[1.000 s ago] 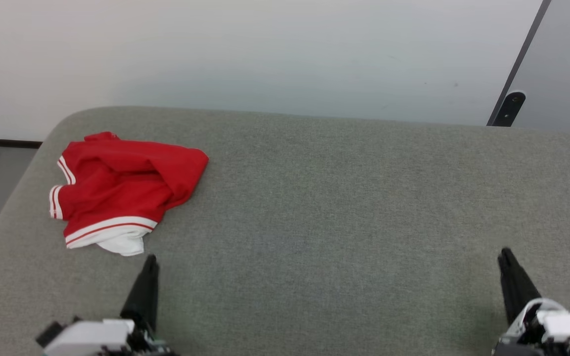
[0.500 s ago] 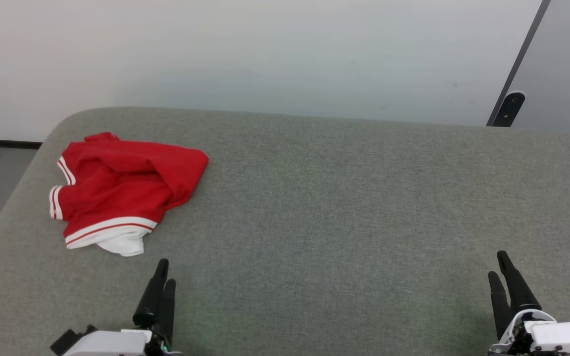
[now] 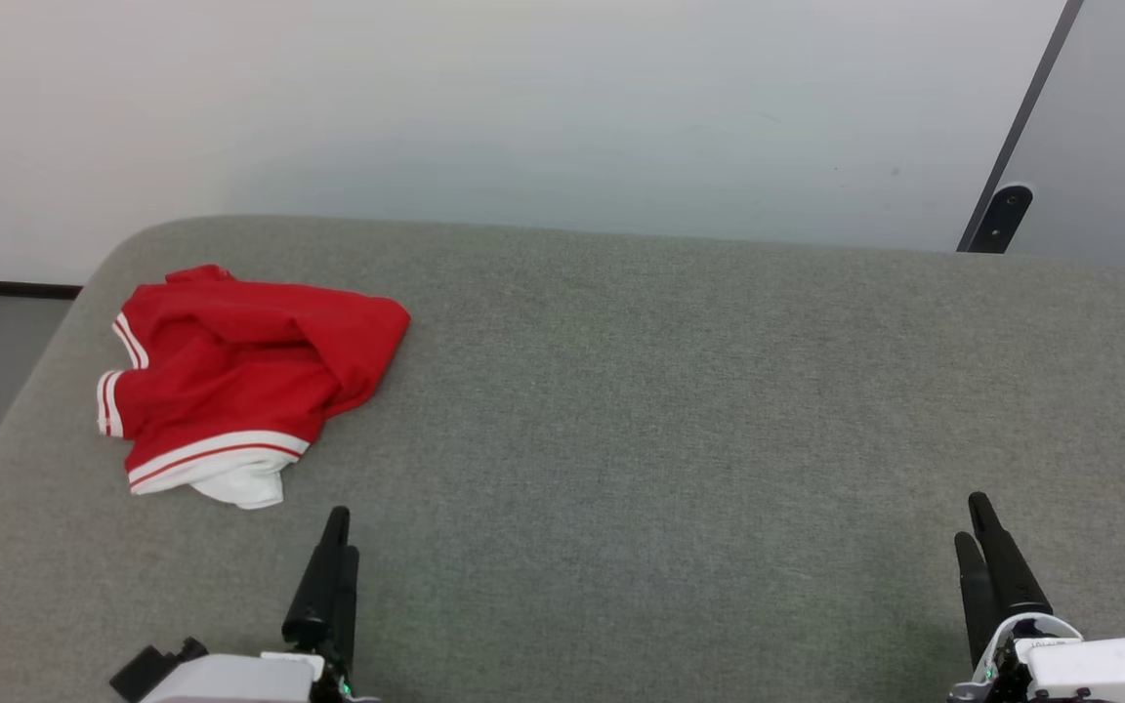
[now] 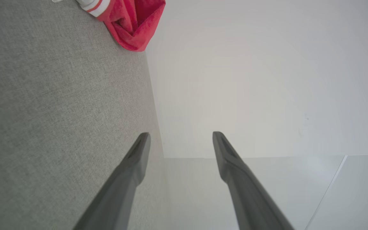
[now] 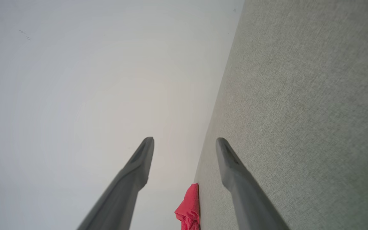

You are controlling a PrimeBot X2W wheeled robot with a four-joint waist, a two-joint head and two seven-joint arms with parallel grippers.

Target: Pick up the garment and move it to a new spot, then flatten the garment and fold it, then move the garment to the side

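- Head view: The garment [image 3: 240, 376], a red jersey with white-and-red striped trim, is lying crumpled near the far-left corner of the grey bench [image 3: 670, 439], with nothing touching it. At the bench's near edge, the left pincer [image 3: 343, 532] and the right pincer [image 3: 970, 517] are each showing two separate dark fingers. A second ago each was only partly open. Both are now standing apart and gripping nothing.
- Left wrist view: The left pincer [image 4: 180, 134] is hanging above the bench [image 4: 59, 111] with its fingers spread wide and nothing between them. The garment [image 4: 133, 22] is sitting well ahead at the bench's far edge. This opening looks like preparation for the pick-up, a step not yet begun.
- Right wrist view: The right pincer [image 5: 185, 139] is likewise gaping wide and empty over the bench [image 5: 299, 111]. A small red fold of the garment [image 5: 190, 207] is peeking out along the bench's far edge, well apart from the fingers. The left arm, at the bench's garment end, appears better placed to reach first.
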